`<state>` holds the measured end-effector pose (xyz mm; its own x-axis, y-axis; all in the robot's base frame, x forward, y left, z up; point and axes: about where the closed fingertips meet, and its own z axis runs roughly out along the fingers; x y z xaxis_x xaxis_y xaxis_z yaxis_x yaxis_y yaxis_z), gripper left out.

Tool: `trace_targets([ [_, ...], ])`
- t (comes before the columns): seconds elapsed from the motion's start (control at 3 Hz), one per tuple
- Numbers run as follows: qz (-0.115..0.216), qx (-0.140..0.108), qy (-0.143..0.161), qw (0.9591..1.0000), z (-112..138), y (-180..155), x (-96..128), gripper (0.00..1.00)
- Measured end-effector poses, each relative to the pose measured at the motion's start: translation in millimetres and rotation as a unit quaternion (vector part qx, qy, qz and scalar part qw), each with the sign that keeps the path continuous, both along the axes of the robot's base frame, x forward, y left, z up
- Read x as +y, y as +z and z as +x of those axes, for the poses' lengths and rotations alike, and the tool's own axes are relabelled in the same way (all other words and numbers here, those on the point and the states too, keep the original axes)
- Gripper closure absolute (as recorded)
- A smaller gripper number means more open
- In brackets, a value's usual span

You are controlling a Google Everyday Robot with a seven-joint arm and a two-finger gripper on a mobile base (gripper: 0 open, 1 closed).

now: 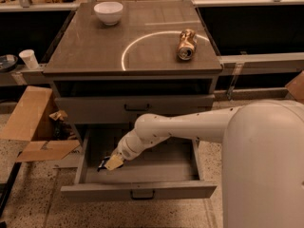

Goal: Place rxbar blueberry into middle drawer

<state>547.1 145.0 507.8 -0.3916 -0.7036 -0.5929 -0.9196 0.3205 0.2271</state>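
The middle drawer [137, 190] is pulled open at the bottom of the grey cabinet, showing its shallow tray. My gripper [112, 163] reaches down into the tray's left front part. A small dark bar, the rxbar blueberry [102, 166], sticks out at the gripper's tip, just over the drawer floor near the left wall. The gripper is shut on it. Most of the bar is hidden by the gripper.
A closed grey drawer front [135, 108] sits above the open one. On the cabinet top stand a white bowl [108, 12] and a crushed golden can [186, 44]. Cardboard [29, 127] lies on the floor to the left. A paper cup [29, 58] stands far left.
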Motion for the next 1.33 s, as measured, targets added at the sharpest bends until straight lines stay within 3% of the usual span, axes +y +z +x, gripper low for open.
trace_targets([
  [0.33,-0.002,0.007,-0.033,0.9994,3.6,-32.3,-19.4,1.0],
  [1.0,-0.001,0.021,-0.084,0.9962,26.6,-73.3,-56.0,0.58],
  [1.33,-0.001,0.025,-0.094,0.9953,32.6,-81.4,-63.7,0.34],
])
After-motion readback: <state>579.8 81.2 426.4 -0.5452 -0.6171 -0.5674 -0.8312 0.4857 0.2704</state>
